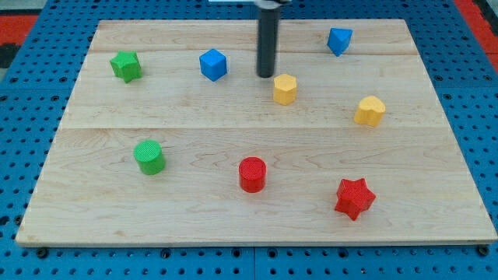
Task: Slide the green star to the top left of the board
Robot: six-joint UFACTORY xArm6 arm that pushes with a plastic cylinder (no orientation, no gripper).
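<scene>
The green star (125,66) lies near the upper left of the wooden board (257,140). My tip (267,75) is at the end of the dark rod, near the top middle of the board. It stands far to the right of the green star, between the blue cube (212,64) and the yellow hexagon block (285,89), close to the yellow one. It touches no block that I can see.
A green cylinder (149,156) sits at lower left, a red cylinder (252,174) at lower middle, a red star (354,197) at lower right. A second yellow block (370,110) lies at right and a second blue block (338,40) at top right.
</scene>
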